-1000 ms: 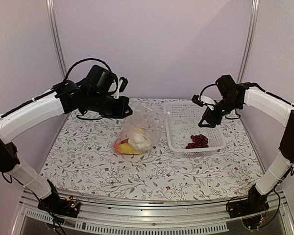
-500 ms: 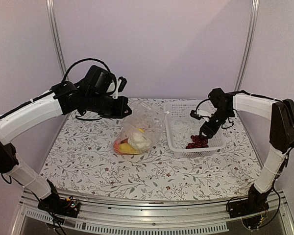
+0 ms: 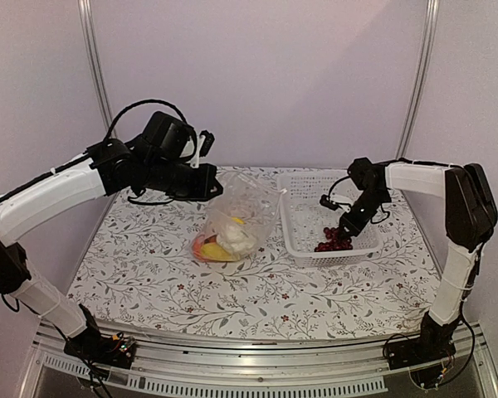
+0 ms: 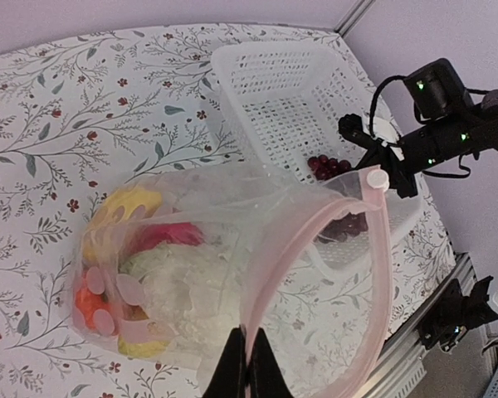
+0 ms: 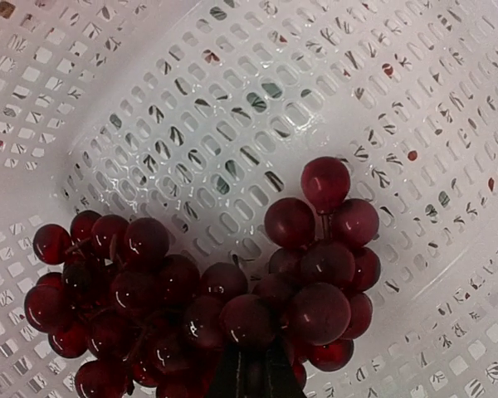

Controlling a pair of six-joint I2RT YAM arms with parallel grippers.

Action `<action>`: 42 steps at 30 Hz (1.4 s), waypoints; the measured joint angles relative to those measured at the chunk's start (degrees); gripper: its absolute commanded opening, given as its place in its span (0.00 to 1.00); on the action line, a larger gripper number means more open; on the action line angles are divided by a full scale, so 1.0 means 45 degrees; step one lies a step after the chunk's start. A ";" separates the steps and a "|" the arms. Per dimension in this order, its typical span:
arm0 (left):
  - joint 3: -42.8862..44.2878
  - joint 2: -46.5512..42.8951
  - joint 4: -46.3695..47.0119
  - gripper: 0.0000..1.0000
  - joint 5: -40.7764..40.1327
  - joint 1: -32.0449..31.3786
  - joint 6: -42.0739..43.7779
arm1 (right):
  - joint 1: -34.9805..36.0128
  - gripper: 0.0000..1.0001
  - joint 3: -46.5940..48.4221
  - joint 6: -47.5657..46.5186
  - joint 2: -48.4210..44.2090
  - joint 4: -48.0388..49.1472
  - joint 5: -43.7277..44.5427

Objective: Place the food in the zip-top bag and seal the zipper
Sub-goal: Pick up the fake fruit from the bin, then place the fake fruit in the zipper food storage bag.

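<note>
the left gripper (image 4: 246, 371) pinches the zip-top bag (image 4: 232, 274) by its rim while the right gripper (image 3: 345, 227) pinches the grape bunch (image 5: 207, 290) in the basket (image 3: 307, 195).

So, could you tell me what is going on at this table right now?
Two robot arms are packing toy food into a clear, crinkly zip-top plastic bag. The left gripper pinches its pale pink zipper strip, holding the mouth open. Inside lie a white cauliflower and yellow, orange and red pieces. The right gripper is down in the white mesh plastic basket, shut on the dark red grape bunch, the only food there. The zipper is unsealed.
</note>
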 measured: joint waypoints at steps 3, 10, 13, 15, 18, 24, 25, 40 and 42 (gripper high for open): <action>-0.0034 0.0000 0.0015 0.00 -0.0034 0.0000 0.0000 | 0.0005 0.00 0.0384 0.0005 -0.0083 -0.0180 -0.0029; -0.0044 -0.0024 0.0044 0.00 -0.0223 0.0000 -0.0005 | 0.0058 0.00 0.2817 0.0034 -0.1549 -0.0714 -0.0860; -0.0053 -0.0092 0.0068 0.00 -0.0262 0.0000 -0.0019 | 0.0243 0.00 0.3988 0.0029 -0.2414 -0.0743 -0.1214; -0.0053 -0.0126 0.0092 0.00 -0.0267 0.0000 -0.0034 | 0.0559 0.00 0.4799 0.0024 -0.2948 -0.0709 -0.1389; -0.0053 -0.0136 0.0107 0.00 -0.0267 0.0000 -0.0039 | 0.1209 0.00 0.5751 0.0019 -0.3395 -0.0665 -0.1637; -0.0053 -0.0136 0.0107 0.00 -0.0262 0.0000 -0.0083 | 0.2453 0.00 0.7096 0.0194 -0.3512 -0.0447 -0.2336; -0.0053 -0.0136 0.0112 0.00 -0.0262 0.0000 -0.0087 | 0.2628 0.00 0.7237 0.0267 -0.3512 -0.0413 -0.2448; -0.0189 -0.0141 0.0262 0.00 -0.0257 0.0000 -0.0267 | 0.5042 0.00 0.8952 0.0646 -0.2817 -0.0155 -0.3201; -0.0243 -0.0141 0.0321 0.00 -0.0253 0.0000 -0.0311 | 0.5260 0.00 0.9039 0.0651 -0.2603 -0.0155 -0.3298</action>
